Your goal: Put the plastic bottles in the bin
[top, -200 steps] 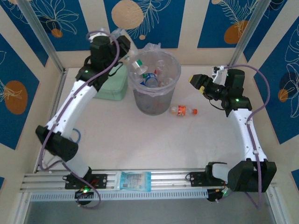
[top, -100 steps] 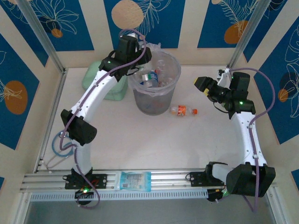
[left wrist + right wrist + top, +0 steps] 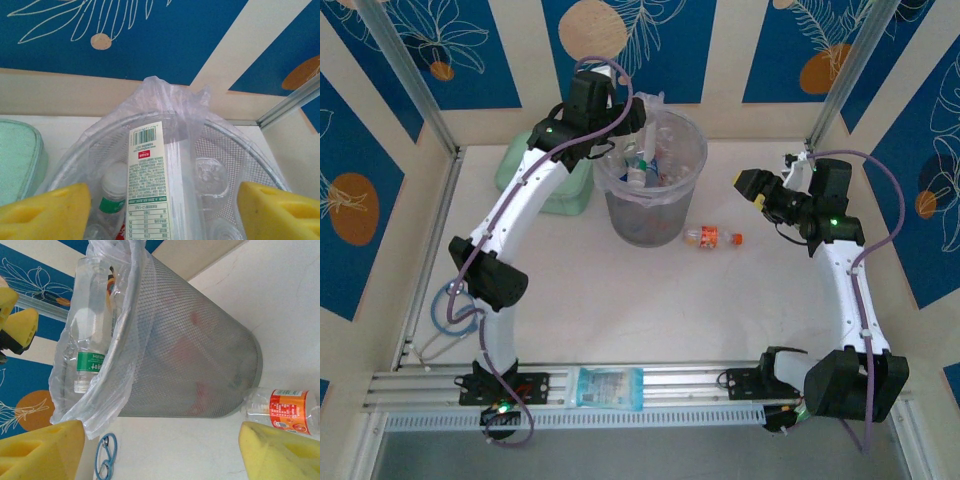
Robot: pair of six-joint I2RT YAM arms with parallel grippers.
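Observation:
The bin [image 3: 692, 172], a grey mesh bucket with a clear bag liner, stands at the back middle and holds several plastic bottles. My left gripper [image 3: 623, 128] hovers open over its left rim. In the left wrist view a white-labelled bottle [image 3: 147, 180] stands loose inside the bin [image 3: 240, 136], between the yellow pads [image 3: 47, 212] and touching neither. One orange-labelled bottle [image 3: 712, 237] lies on the table right of the bin. My right gripper [image 3: 752, 186] is open and empty further right. Its camera sees the bin's wall [image 3: 200, 355] and that bottle [image 3: 287, 410].
A mint-green zip case [image 3: 558, 190] lies left of the bin, partly under the left arm. A blue cable loop [image 3: 445, 310] sits by the left table edge. A green-labelled bottle [image 3: 90, 347] leans against the bag at the bin's mouth.
The left arm swung right from above the mint case to above the bin, then its jaws opened and the bottle dropped in. The right gripper barely shifted.

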